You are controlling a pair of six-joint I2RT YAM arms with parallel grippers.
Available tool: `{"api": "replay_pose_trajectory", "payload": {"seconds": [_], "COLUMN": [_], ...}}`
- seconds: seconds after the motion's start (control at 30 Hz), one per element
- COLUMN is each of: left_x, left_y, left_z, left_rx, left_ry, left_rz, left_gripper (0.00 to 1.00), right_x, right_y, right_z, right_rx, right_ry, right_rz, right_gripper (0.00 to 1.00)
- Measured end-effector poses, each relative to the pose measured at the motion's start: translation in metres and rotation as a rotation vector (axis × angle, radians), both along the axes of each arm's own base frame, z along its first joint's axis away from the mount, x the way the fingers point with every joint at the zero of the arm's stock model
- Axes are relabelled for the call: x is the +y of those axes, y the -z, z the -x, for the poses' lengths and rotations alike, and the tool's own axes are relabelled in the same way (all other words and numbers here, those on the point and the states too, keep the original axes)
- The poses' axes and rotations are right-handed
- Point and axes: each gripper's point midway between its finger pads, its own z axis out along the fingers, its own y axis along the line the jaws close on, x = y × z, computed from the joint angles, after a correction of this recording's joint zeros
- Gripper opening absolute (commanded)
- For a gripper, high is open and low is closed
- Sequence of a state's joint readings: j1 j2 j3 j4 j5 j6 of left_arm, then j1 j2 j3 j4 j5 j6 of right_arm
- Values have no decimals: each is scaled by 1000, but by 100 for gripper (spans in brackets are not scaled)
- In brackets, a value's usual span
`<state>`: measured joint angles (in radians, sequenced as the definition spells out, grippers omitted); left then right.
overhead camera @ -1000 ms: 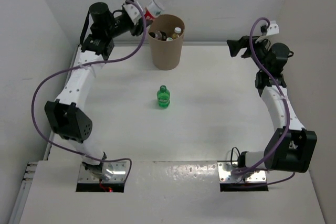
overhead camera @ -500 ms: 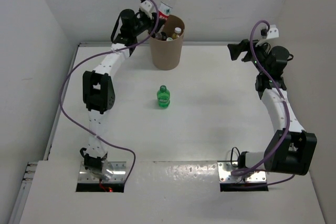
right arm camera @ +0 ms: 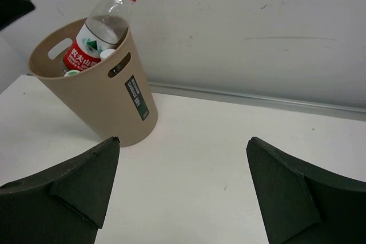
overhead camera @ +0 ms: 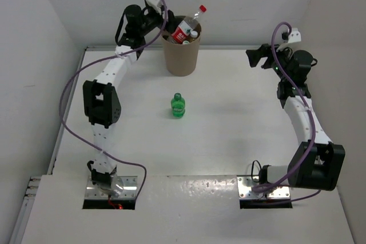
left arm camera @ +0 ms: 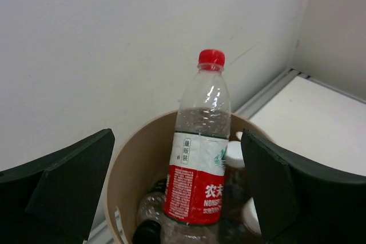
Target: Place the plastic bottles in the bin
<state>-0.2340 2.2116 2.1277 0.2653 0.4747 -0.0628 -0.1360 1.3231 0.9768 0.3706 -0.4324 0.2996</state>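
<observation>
The left arm runs up the left side of the tabletop [overhead camera: 240,135] to the far edge, its wrist raised above and to the left of the bin [overhead camera: 182,61]. The left gripper [left arm camera: 175,138] stands with its fingers wide apart, touching nothing. In its wrist view the clear bottle with red label and cap [left arm camera: 197,158] shows in the gap between them, clear of both fingers.

The right arm rises along the right side, elbow bent, forearm upright. The right gripper [right arm camera: 183,141] hangs well off the surface and points left toward the bin, its fingers also spread with nothing between them.

The bin – tan-brown, round and tapered, with handle slots near the rim and a dark label [right arm camera: 137,98] on its wall – stands at the far edge against the back wall [left arm camera: 86,38]. The red-capped bottle rests inside it, base down among the others, neck and cap leaning out over the rim toward the right in the overhead view. Around its base lie more bottles: a white-capped bottle [left arm camera: 233,152] just beside it and a dark-capped bottle [left arm camera: 147,230] lower down; the rest are too hidden to tell apart.

One green bottle [overhead camera: 178,106] stands upright near the middle of the tabletop, in front of the bin and well apart from both grippers. Purple cables [overhead camera: 68,95] loop along each arm.
</observation>
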Motion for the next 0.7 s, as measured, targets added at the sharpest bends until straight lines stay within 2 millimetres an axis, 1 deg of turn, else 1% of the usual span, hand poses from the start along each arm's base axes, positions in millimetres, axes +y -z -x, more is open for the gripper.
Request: {"api": "replay_pose_trajectory", "payload": {"seconds": [0.07, 0.1, 0.13, 0.2, 0.27, 0.33, 0.37, 0.43, 0.5, 0.6, 0.67, 0.7], "left_x": [4, 9, 15, 33, 50, 63, 64, 57, 39, 15, 1, -5], "left_y": [-15, -23, -30, -41, -45, -37, -30, -4, 31, 90, 129, 144], "left_z": [21, 34, 50, 91, 140, 179, 198, 239, 275, 310, 326, 330], "left_rx": [6, 3, 3, 0, -2, -3, -1, 16, 47, 141, 226, 258], "left_ry": [30, 43, 63, 110, 172, 214, 238, 313, 407, 535, 612, 635], "left_rz": [-4, -10, -19, -47, -100, -179, -215, -290, -353, -417, -450, -464], "left_gripper": [100, 100, 100, 100, 100, 100, 100, 100, 100, 100, 100, 100], "right_x": [1, 2, 4, 5, 8, 13, 15, 19, 23, 27, 29, 30], "right_y": [1, 2, 2, 2, 1, 3, 5, 10, 19, 35, 44, 47], "right_z": [0, 1, 1, 4, 10, 19, 23, 29, 33, 39, 43, 44], "right_rx": [6, 8, 9, 13, 15, 20, 26, 43, 71, 123, 157, 169], "right_ry": [-3, -5, -8, -15, -32, -57, -68, -91, -114, -139, -152, -157], "right_rz": [0, -1, -1, 2, 6, 10, 11, 11, 10, 3, 0, -1], "right_gripper": [90, 90, 90, 90, 90, 90, 90, 90, 90, 90, 90, 90]}}
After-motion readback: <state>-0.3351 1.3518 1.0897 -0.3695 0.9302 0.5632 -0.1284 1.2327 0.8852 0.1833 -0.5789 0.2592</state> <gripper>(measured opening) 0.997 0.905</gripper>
